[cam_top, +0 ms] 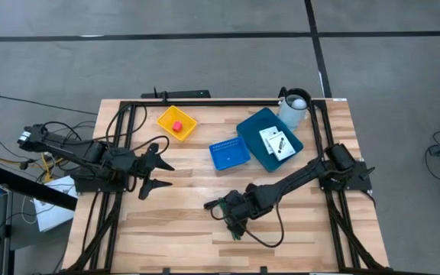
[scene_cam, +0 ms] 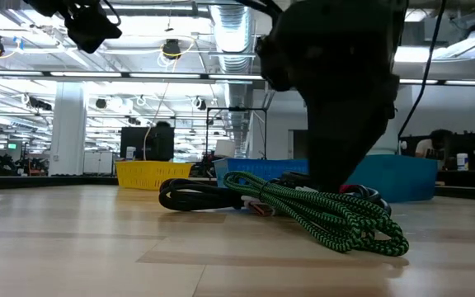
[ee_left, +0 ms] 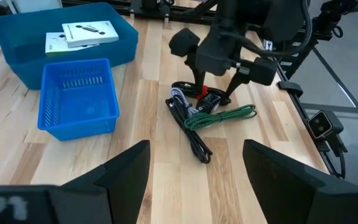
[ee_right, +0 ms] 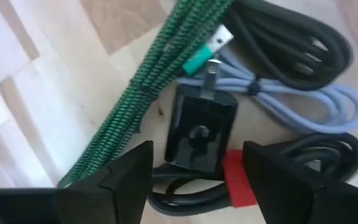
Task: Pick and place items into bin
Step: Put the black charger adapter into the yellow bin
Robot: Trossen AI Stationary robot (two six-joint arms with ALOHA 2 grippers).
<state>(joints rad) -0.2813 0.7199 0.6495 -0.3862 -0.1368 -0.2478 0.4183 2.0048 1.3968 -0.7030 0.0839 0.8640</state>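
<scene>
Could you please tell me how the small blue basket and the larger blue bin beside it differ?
The basket is bright blue with slotted walls; the bin is darker teal with solid walls. The basket looks empty, while the bin holds two white cards. The basket is the smaller, and the bin lies closer to the white cup. Both are rectangular, open-topped and sit tilted on the table, touching each other.
</scene>
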